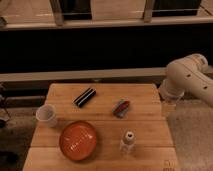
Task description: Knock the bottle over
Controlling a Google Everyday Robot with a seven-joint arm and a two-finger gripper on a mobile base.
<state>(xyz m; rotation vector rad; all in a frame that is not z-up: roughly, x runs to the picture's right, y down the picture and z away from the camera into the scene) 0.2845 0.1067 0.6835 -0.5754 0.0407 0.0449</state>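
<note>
On the left of the light wooden slatted counter point(59, 95) a white cup point(46, 115) is standing upright, and just right of it a round orange bowl point(78, 140) is sitting near the front edge. Further back a black oblong object with pale stripes point(85, 97) is lying at a slant, and right of that a small red and grey object point(121, 108) is lying near the middle. The small clear plastic bottle with a white cap point(128, 142) is standing upright toward the front, right of the bowl and apart from it. Nothing is tipped yet, so I judge the approach to be the step in hand. Farthest right, the white robot arm point(190, 77) is bending down beside the counter's right edge. The gripper point(168, 107) is hanging at its lower end, just off that edge and well apart from the bottle. It is holding nothing I can make out, and I cannot tell how far open it is. The next move is likely calling for bringing the gripper in over the counter, level with the bottle's upper part, and pushing sideways.
</note>
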